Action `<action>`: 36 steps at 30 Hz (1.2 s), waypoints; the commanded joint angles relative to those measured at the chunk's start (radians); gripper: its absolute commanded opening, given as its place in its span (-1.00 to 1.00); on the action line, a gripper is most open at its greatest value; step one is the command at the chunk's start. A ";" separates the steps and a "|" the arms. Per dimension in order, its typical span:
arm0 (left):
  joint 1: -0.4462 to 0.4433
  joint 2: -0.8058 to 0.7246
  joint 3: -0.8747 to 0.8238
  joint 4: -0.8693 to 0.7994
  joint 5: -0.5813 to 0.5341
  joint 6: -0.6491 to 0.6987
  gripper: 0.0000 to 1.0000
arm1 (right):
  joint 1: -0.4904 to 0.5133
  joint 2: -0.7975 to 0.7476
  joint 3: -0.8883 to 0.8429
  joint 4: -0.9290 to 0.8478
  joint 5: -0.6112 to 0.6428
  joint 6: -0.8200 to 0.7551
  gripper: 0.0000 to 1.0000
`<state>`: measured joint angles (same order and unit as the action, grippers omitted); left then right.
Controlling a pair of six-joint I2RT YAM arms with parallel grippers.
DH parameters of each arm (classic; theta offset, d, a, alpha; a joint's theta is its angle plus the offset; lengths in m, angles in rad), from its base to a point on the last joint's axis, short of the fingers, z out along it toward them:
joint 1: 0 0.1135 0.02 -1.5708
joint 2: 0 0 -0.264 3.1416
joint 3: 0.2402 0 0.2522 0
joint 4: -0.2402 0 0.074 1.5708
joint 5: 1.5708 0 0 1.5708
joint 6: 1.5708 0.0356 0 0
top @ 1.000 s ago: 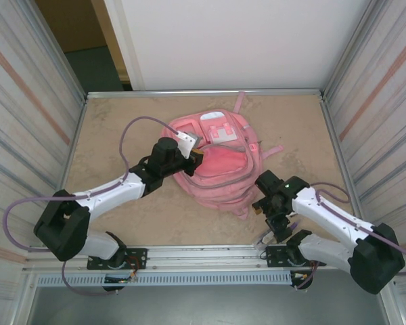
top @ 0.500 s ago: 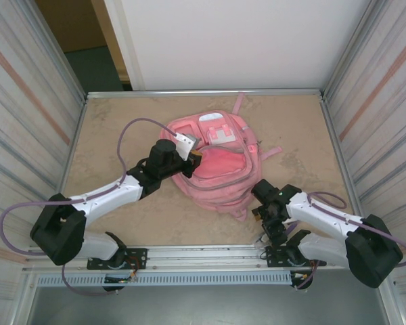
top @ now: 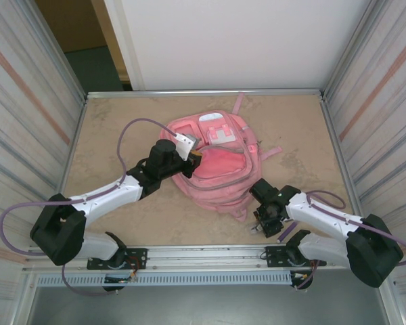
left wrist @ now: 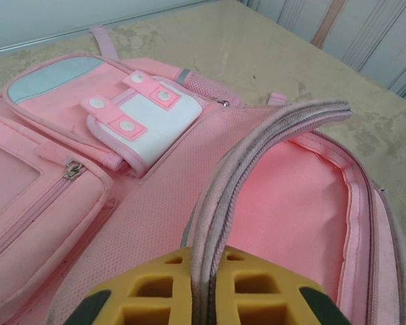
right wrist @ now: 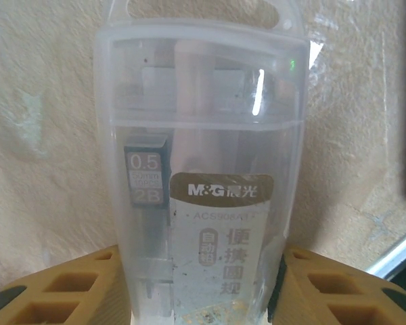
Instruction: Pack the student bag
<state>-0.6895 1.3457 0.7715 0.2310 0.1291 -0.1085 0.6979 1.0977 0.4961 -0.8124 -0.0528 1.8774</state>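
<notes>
The student bag [top: 220, 166] lies flat mid-table, a pink backpack with its main compartment unzipped. My left gripper [top: 195, 154] is shut on the grey-edged rim [left wrist: 257, 149] of that opening and holds it lifted, so the pink lining shows; in the left wrist view the left gripper [left wrist: 210, 274] pinches the rim between yellow fingers. My right gripper [top: 262, 225] is down at the table near the front right, below the bag. In its wrist view a clear plastic case [right wrist: 203, 169] with a 0.5 2B lead box inside lies between the fingers of the right gripper [right wrist: 199, 277], which press both its sides.
Aluminium walls fence the table on the left, right and back. A metal rail [top: 203, 252] runs along the near edge, close behind the right gripper. Bag straps [top: 271, 150] trail off the bag's right side. Bare tabletop [top: 115, 122] lies left of the bag.
The right gripper has moved down and its jaws have closed in onto the clear case. The left gripper and the bag rim have stayed put.
</notes>
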 commanded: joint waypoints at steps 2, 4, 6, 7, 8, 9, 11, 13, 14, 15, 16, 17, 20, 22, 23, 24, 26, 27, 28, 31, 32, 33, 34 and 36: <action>-0.009 -0.037 0.002 0.027 -0.020 -0.009 -1.00 | 0.012 -0.020 0.054 -0.038 0.035 0.010 -0.07; -0.009 -0.032 0.002 0.030 -0.014 -0.015 -1.00 | 0.011 -0.026 0.082 -0.059 0.035 0.005 -0.08; -0.009 -0.028 0.006 0.023 -0.005 -0.018 -1.00 | 0.013 -0.034 0.120 -0.074 0.037 -0.001 -0.08; -0.009 -0.027 0.009 0.022 -0.003 -0.020 -1.00 | 0.013 -0.041 0.144 -0.074 0.039 -0.012 -0.08; -0.008 -0.024 0.008 0.029 -0.001 -0.020 -1.00 | 0.013 -0.045 0.171 -0.073 0.046 -0.027 -0.08; -0.008 -0.024 0.007 0.033 -0.001 -0.023 -1.00 | 0.013 -0.045 0.199 -0.078 0.052 -0.037 -0.08; -0.008 -0.025 0.012 0.035 0.006 -0.025 -1.00 | 0.011 -0.028 0.274 -0.087 0.068 -0.060 -0.08; -0.010 -0.030 0.030 0.015 0.016 -0.026 -1.00 | 0.005 0.005 0.363 -0.095 0.070 -0.083 -0.07; -0.012 -0.034 0.034 0.011 0.006 -0.029 -1.00 | -0.001 0.026 0.410 -0.084 0.071 -0.098 -0.06; -0.016 -0.038 0.030 0.020 0.003 -0.028 -1.00 | -0.003 0.045 0.446 -0.066 0.069 -0.105 -0.06; -0.020 -0.041 0.022 0.038 0.002 -0.028 -1.00 | -0.018 0.070 0.483 -0.028 0.049 -0.130 -0.06; -0.021 -0.042 0.012 0.063 0.010 -0.034 -1.00 | -0.028 0.097 0.516 0.022 0.036 -0.150 -0.06; -0.022 -0.046 0.004 0.079 0.033 -0.057 -1.00 | -0.045 0.179 0.592 0.103 0.020 -0.163 -0.04; -0.022 -0.052 0.004 0.078 0.038 -0.069 -1.00 | -0.053 0.252 0.657 0.126 0.005 -0.173 -0.04; -0.024 -0.054 0.002 0.084 0.039 -0.072 -1.00 | -0.054 0.287 0.681 0.134 -0.003 -0.181 -0.03; -0.024 -0.054 -0.003 0.091 0.040 -0.074 -1.00 | -0.053 0.325 0.703 0.142 -0.014 -0.183 -0.03; -0.024 -0.051 -0.006 0.108 0.050 -0.091 -1.00 | -0.044 0.380 0.712 0.193 -0.039 -0.167 -0.04; -0.025 -0.046 -0.006 0.115 0.061 -0.098 -1.00 | -0.042 0.405 0.710 0.221 -0.054 -0.146 -0.04; -0.025 -0.041 -0.005 0.120 0.072 -0.106 -1.00 | -0.039 0.428 0.710 0.244 -0.070 -0.128 -0.02; -0.029 -0.024 -0.005 0.133 0.078 -0.123 -1.00 | -0.032 0.486 0.732 0.264 -0.113 -0.120 0.17; -0.031 -0.020 -0.009 0.142 0.079 -0.125 -1.00 | -0.031 0.495 0.742 0.261 -0.117 -0.130 0.21; -0.031 -0.016 -0.013 0.148 0.078 -0.127 -1.00 | -0.026 0.498 0.748 0.252 -0.113 -0.137 0.27; -0.031 -0.013 -0.014 0.149 0.078 -0.128 -1.00 | -0.026 0.494 0.750 0.235 -0.107 -0.141 0.33; -0.031 -0.015 -0.010 0.137 0.074 -0.122 -1.00 | -0.030 0.466 0.733 0.210 -0.095 -0.150 0.40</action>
<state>-0.7128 1.3468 0.7547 0.2890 0.1719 -0.2012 0.6674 1.5890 1.2026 -0.5804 -0.1360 1.7409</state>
